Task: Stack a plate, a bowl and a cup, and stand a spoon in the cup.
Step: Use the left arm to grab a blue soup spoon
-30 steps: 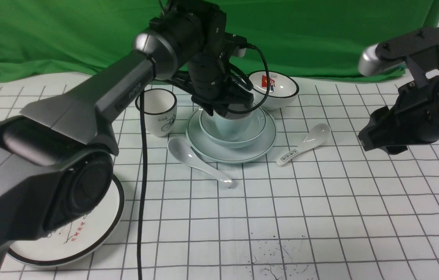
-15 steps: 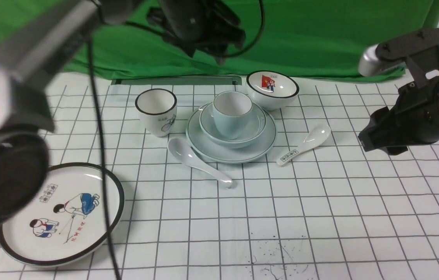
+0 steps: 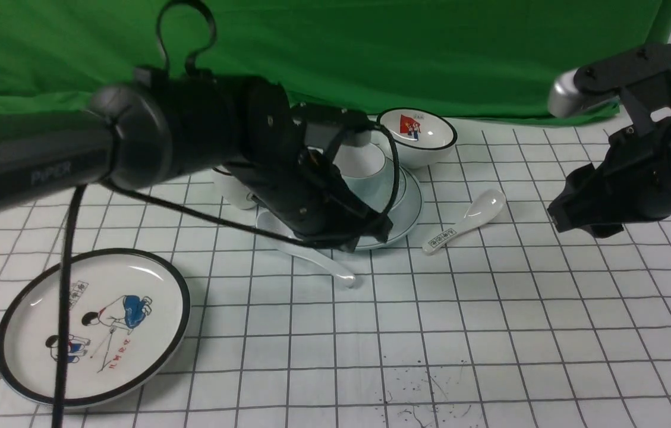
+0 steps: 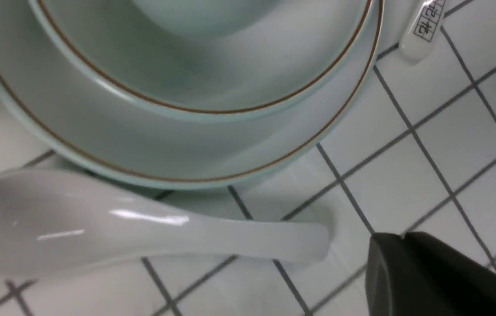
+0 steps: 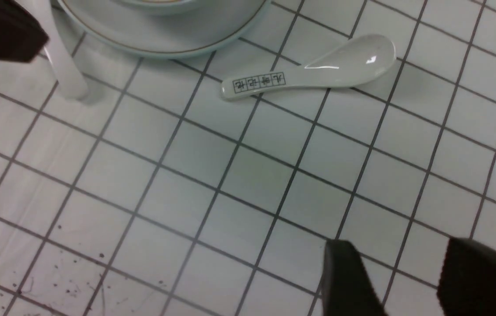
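Observation:
The cup (image 3: 362, 159) stands in the bowl (image 3: 397, 185), which sits on the plate (image 3: 412, 205). The plain spoon (image 3: 335, 268) lies on the table at the plate's front left, its scoop partly hidden under my left arm. In the left wrist view the spoon (image 4: 142, 228) lies beside the plate (image 4: 98, 149) and bowl (image 4: 186, 87). My left gripper (image 4: 399, 239) is shut and empty, low over the table just past the spoon's handle end; it shows in the front view (image 3: 368, 238) too. My right gripper (image 5: 401, 259) is open and empty, above the table at the right (image 3: 579, 217).
A patterned spoon (image 3: 466, 221) lies right of the plate, also in the right wrist view (image 5: 318, 72). A picture bowl (image 3: 418, 134) stands behind the stack. A black-rimmed cup (image 3: 231, 191) is mostly hidden behind my left arm. A cartoon plate (image 3: 91, 327) lies front left.
My left arm let go of the cup in the bowl, rose, then came down low over the plain spoon. The right arm has not moved.

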You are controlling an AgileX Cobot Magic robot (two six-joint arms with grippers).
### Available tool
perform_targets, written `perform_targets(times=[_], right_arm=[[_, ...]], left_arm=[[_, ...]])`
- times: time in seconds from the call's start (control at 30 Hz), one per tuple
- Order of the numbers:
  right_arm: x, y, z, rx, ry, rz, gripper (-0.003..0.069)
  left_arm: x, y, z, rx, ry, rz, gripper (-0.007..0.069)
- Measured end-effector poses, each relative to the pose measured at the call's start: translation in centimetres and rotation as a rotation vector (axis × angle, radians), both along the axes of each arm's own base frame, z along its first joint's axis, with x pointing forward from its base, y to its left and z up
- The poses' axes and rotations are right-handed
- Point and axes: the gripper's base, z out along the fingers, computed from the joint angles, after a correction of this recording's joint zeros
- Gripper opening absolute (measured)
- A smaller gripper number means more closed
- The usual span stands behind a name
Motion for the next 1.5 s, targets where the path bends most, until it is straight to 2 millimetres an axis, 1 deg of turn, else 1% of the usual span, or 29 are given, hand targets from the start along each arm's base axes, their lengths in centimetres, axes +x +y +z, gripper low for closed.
perform_targets(times=[0.03, 0.07, 0.23, 0.37, 0.47, 0.53, 0.63, 0.67, 0.7, 0.73, 0.77, 0.8, 0.83, 0.9, 0.97, 1.03, 1.13, 1.23, 1.27, 1.3, 1.37, 1.4, 1.43, 1.5], right_arm=[[0.0, 0.0, 0.0, 0.0, 0.0, 0.0, 0.0337], [0.0, 0.0, 0.0, 0.0, -0.001, 0.0, 0.0337], [0.0, 0.0, 0.0, 0.001, -0.001, 0.0, 0.0337], [0.0, 0.0, 0.0, 0.002, 0.0, 0.0, 0.0337], [0.0, 0.0, 0.0, 0.003, 0.0, 0.0, 0.0337], [0.0, 0.0, 0.0, 0.004, 0.0, 0.0, 0.0337], [0.0, 0.0, 0.0, 0.003, 0.001, 0.0, 0.0337], [0.0, 0.0, 0.0, 0.003, 0.001, 0.0, 0.0337], [0.0, 0.0, 0.0, 0.003, 0.001, 0.0, 0.0337], [0.0, 0.0, 0.0, 0.003, 0.001, 0.0, 0.0337], [0.0, 0.0, 0.0, 0.003, 0.002, 0.0, 0.0337], [0.0, 0.0, 0.0, 0.003, 0.002, 0.0, 0.0337], [0.0, 0.0, 0.0, 0.003, 0.002, 0.0, 0.0337], [0.0, 0.0, 0.0, 0.003, 0.002, 0.0, 0.0337], [0.0, 0.0, 0.0, 0.003, 0.001, 0.0, 0.0337], [0.0, 0.0, 0.0, 0.003, 0.001, 0.0, 0.0337], [0.0, 0.0, 0.0, 0.003, 0.001, 0.0, 0.0337], [0.0, 0.0, 0.0, 0.003, 0.001, 0.0, 0.0337], [0.0, 0.0, 0.0, 0.004, 0.001, 0.0, 0.0337], [0.0, 0.0, 0.0, 0.004, 0.001, 0.0, 0.0337], [0.0, 0.0, 0.0, 0.004, 0.001, 0.0, 0.0337], [0.0, 0.0, 0.0, 0.004, 0.001, 0.0, 0.0337], [0.0, 0.0, 0.0, 0.004, 0.001, 0.0, 0.0337], [0.0, 0.0, 0.0, 0.004, 0.001, 0.0, 0.0337]], left_arm=[[0.0, -0.2, -0.3, 0.002, -0.009, -0.003, -0.0033], [0.2, -0.9, -1.2, 0.03, -0.053, -0.027, -0.0039], [0.4, -2.3, -3.1, 0.105, -0.131, -0.1, -0.0041], [0.5, -2.1, -4.9, 0.16, -0.097, -0.109, -0.0039], [0.6, -1.6, -5.6, 0.184, -0.064, -0.094, -0.0039], [0.7, -1.4, -5.7, 0.192, -0.05, -0.085, -0.0038], [0.7, -0.4, -5.3, 0.226, 0.025, -0.061, -0.0037], [0.4, 0.1, -5.0, 0.258, 0.088, -0.061, -0.0037], [0.3, 0.2, -4.9, 0.261, 0.096, -0.059, -0.0037], [0.0, 1.0, -4.2, 0.285, 0.142, -0.042, -0.0037], [-0.1, 1.5, -3.4, 0.286, 0.151, -0.022, -0.0037], [-0.2, 1.9, -2.7, 0.279, 0.148, -0.002, -0.0037], [-0.1, 2.6, -1.4, 0.261, 0.134, 0.031, -0.0037], [0.3, 4.0, 0.4, 0.215, 0.111, 0.101, -0.0032], [0.6, 5.0, 1.3, 0.164, 0.11, 0.149, -0.0018], [1.0, 5.7, 1.6, 0.115, 0.123, 0.183, 0.0017], [1.3, 6.0, 1.0, 0.082, 0.164, 0.223, 0.0126], [1.7, 5.9, -0.9, 0.087, 0.216, 0.262, 0.0299], [1.8, 5.9, -1.0, 0.088, 0.219, 0.262, 0.0309], [2.0, 5.8, -2.3, 0.097, 0.246, 0.27, 0.0393], [2.2, 5.7, -3.4, 0.105, 0.269, 0.273, 0.0444], [2.2, 5.7, -3.5, 0.106, 0.271, 0.274, 0.0447], [2.4, 5.7, -4.2, 0.109, 0.277, 0.278, 0.0461], [2.6, 5.6, -4.7, 0.108, 0.266, 0.28, 0.0447]])
